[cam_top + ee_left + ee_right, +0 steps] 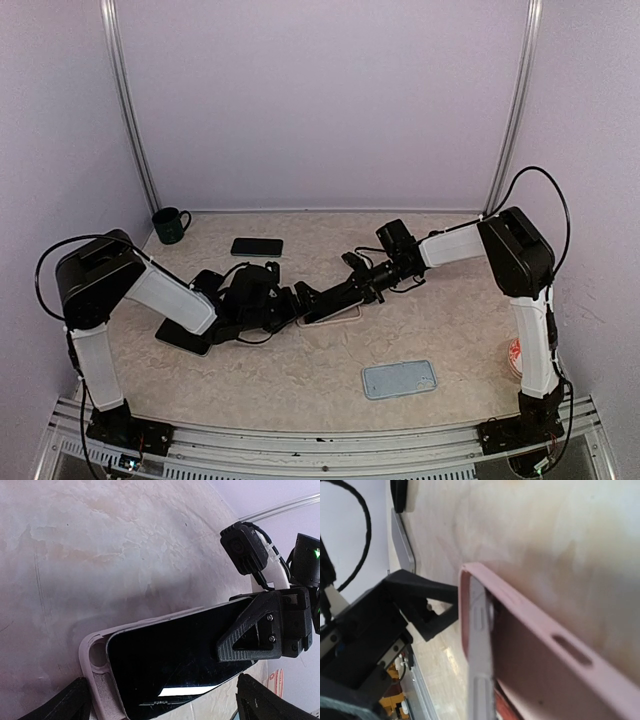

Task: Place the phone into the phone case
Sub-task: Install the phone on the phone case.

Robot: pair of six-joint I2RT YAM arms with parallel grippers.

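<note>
The pink phone case point(340, 314) lies mid-table, and the black-screened phone point(170, 665) sits partly in it. In the right wrist view the phone's silver edge point(480, 655) stands tilted out of the case point(545, 650). My right gripper point(330, 296) reaches over the case, and one finger point(250, 637) lies on the phone's screen. Its other finger is hidden, and it seems shut on the phone. My left gripper point(167, 705) is open. Its fingertips point(70, 705) straddle the case's camera end point(95, 655) without touching it.
A dark green mug point(170, 225) stands at the back left, with a second black phone point(257, 246) near it. Another dark flat item point(183, 338) lies under the left arm. A light blue case point(399, 379) lies front right, and a red-white object point(514, 355) sits by the right arm's base.
</note>
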